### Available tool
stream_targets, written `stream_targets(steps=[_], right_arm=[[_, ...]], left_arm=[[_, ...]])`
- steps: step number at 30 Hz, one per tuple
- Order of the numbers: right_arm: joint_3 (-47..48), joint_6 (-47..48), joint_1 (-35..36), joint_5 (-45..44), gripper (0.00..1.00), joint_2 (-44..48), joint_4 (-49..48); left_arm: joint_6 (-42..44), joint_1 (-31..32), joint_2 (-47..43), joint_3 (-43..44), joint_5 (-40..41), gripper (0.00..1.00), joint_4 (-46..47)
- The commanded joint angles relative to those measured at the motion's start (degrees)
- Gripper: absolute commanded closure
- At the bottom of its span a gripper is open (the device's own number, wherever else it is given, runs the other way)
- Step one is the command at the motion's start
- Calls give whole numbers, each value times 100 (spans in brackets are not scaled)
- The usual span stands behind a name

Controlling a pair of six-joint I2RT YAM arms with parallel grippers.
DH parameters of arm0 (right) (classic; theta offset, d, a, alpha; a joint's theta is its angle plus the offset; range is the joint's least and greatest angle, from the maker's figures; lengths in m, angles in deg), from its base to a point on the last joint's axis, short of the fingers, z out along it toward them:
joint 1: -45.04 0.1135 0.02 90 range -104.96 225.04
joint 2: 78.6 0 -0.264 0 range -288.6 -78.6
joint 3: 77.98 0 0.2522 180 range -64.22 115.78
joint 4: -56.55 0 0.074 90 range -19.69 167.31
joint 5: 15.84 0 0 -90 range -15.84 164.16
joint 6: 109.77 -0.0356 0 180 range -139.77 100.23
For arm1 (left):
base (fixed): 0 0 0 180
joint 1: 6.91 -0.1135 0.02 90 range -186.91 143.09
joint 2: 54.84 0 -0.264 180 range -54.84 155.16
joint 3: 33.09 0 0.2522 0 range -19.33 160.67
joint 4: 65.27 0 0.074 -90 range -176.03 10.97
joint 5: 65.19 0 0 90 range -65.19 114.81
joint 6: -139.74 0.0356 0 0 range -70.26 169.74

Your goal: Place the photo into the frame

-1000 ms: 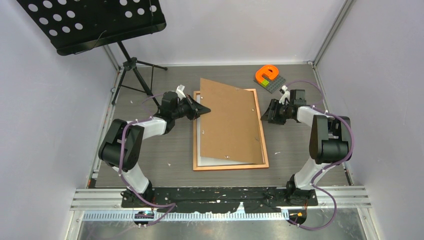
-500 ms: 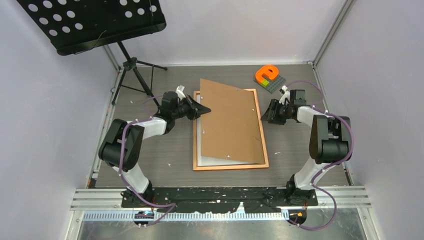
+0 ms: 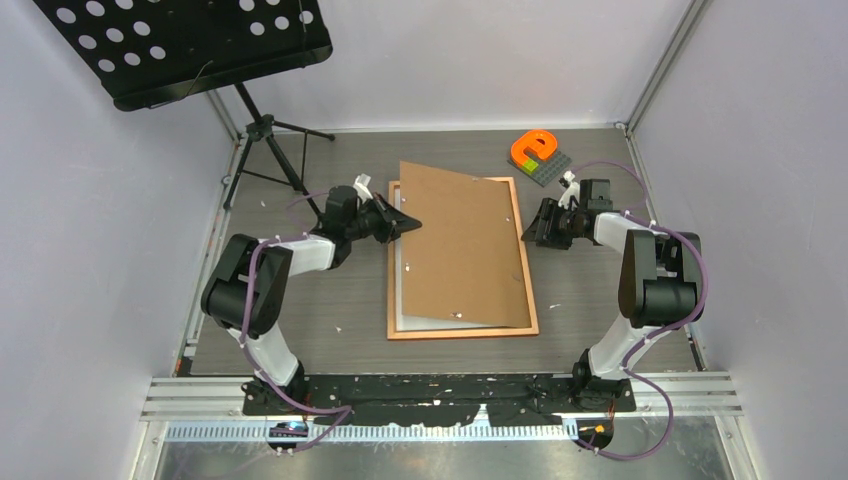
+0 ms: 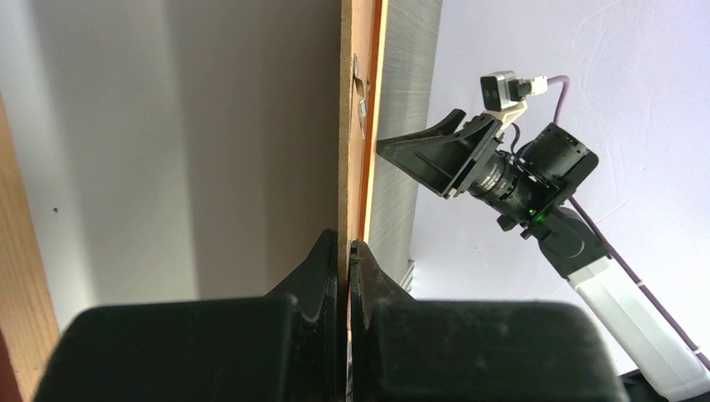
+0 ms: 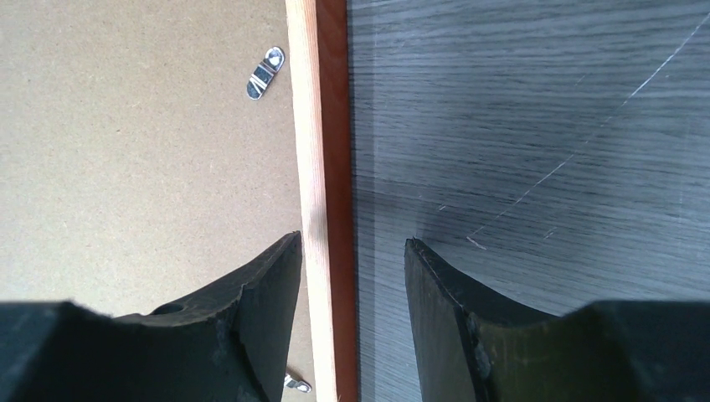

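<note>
Frame (image 3: 460, 337): thin orange-brown border, flat at desk (image 3: 330, 300) centre
Photo (image 3: 425, 324): white back up inside frame, only strips showing at its 9 and 6 o'clock edges
Board (image 3: 460, 240): plain brown, askew over both
Left tool (image 3: 412, 221): clamped on board's 9 o'clock edge
Right tool (image 3: 527, 224): half spread over frame's 3 o'clock rail, gripping nothing

Left gripper (image 3: 410, 220) clamped tight; right gripper (image 3: 528, 224) — jaws parted, pointing leftward
</note>
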Motion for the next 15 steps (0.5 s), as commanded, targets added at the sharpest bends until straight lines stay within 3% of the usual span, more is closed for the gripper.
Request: stream_targets(steps=[1,13,15], right_arm=[[55,43,23,3,45,-29,-156],[49,35,27,16,45,-60,-157],[51,39,23,13,45,-59,-156]], left_arm=[[253,83,102,-105,194,100,50],[661,106,266,-173,432,100,-368],[774,106,318,-150,517,96,-538]])
